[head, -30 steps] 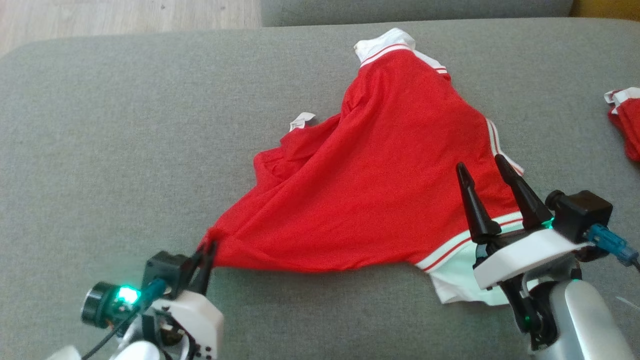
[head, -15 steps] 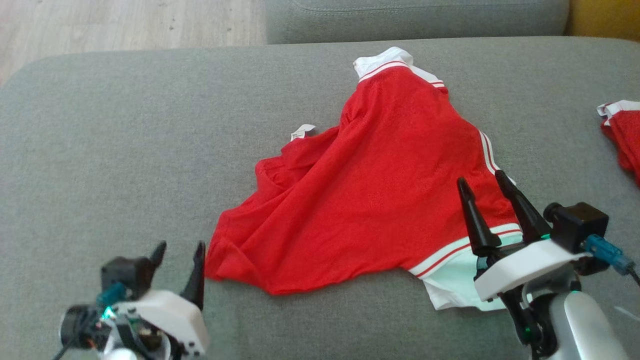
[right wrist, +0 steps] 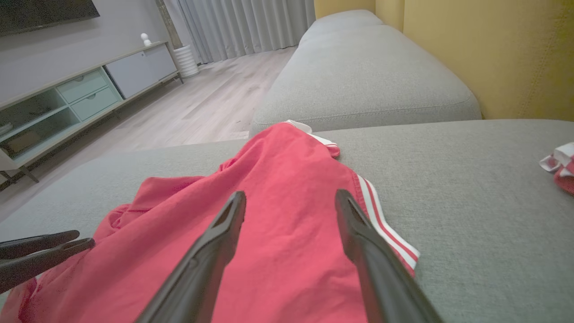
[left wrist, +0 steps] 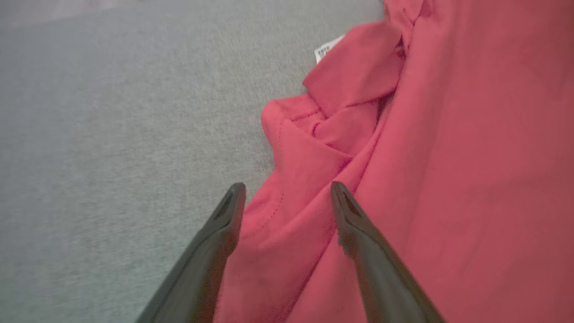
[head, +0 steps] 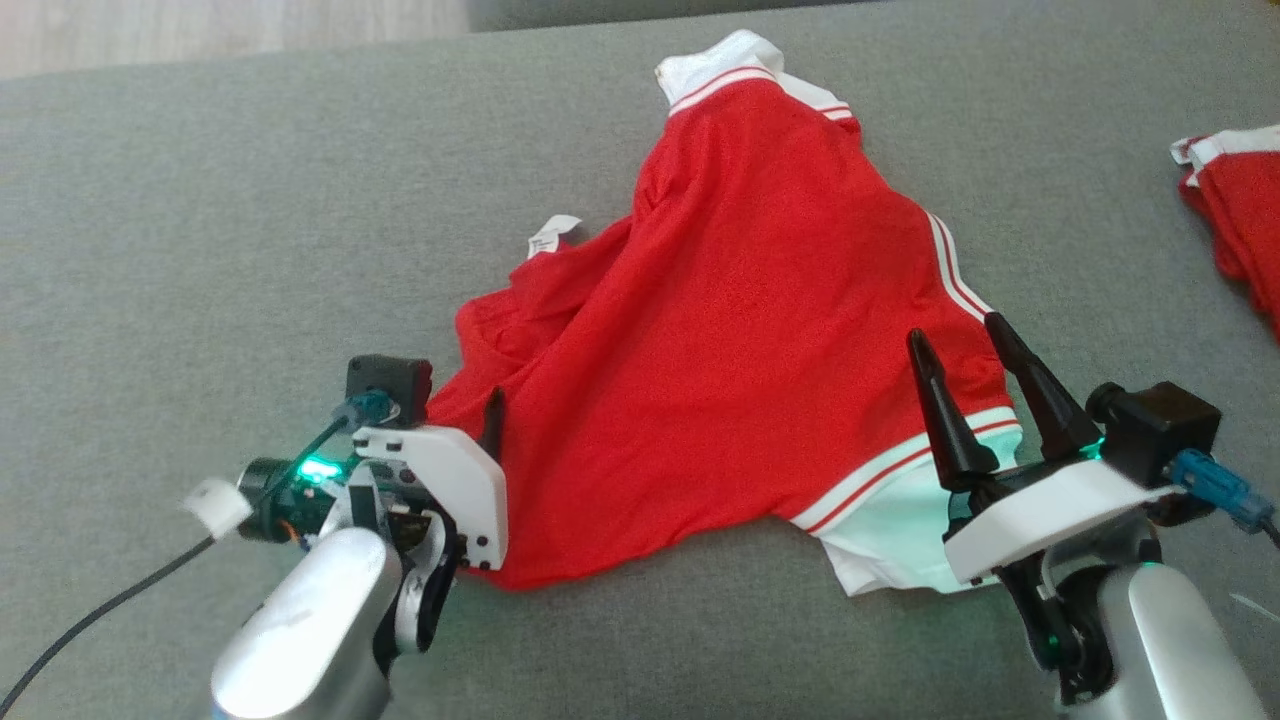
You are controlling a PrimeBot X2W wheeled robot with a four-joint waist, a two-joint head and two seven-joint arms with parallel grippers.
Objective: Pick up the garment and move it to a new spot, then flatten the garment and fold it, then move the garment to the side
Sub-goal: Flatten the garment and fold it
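A red garment [head: 740, 330] with white striped trim lies rumpled in a rough triangle on the grey sofa seat [head: 200, 250]. My left gripper [left wrist: 287, 188] is open, its two fingers straddling a crumpled fold at the garment's near left edge [left wrist: 309, 157]. In the head view one left finger [head: 492, 425] rests against that red edge. My right gripper [head: 953, 327] is open and hovers over the near right part, just above the white hem band [head: 900, 530]. In the right wrist view the red cloth [right wrist: 278, 224] lies under the open right gripper [right wrist: 290, 193].
A second red and white piece of clothing [head: 1235, 210] lies at the seat's right edge. A white label [head: 552, 233] sticks out on the garment's left. Bare grey seat spreads to the left. Beyond are another sofa section [right wrist: 367, 80], wooden floor [right wrist: 202, 107] and a low cabinet [right wrist: 89, 85].
My left gripper, shut on the garment's near left corner a second ago, let go, opened, and moved forward over the left edge. The corner went slack. The camera shifted.
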